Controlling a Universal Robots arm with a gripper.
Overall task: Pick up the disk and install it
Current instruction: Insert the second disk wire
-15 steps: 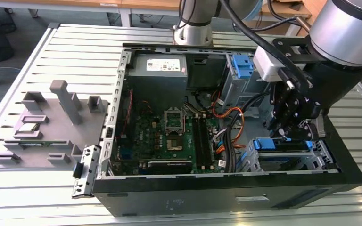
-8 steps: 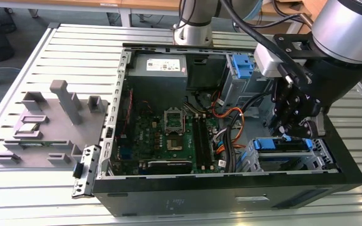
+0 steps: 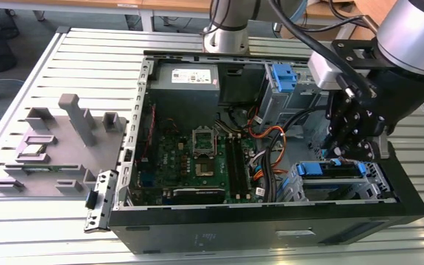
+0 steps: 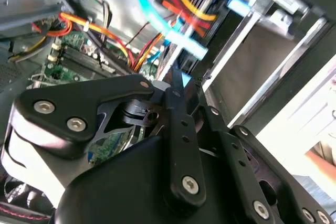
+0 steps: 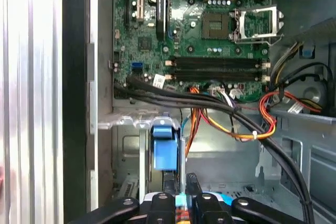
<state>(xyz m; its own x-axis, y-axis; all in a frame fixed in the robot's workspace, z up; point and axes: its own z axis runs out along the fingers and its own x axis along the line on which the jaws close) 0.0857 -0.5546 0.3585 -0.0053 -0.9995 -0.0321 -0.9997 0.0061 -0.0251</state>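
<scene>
Over drive cage (image 3: 377,185) at case's front corner: gripper (image 3: 342,155) low, fingers nearly closed above blue-railed disk (image 3: 333,169), which sits in cage. Install step underway, judging. Seating calls for straight push along cage.

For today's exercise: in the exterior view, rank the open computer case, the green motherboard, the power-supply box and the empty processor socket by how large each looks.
1. Computer case
2. Motherboard
3. Power-supply box
4. Processor socket

The power supply lies farther from the camera, so it may look smaller than it really is.
</scene>
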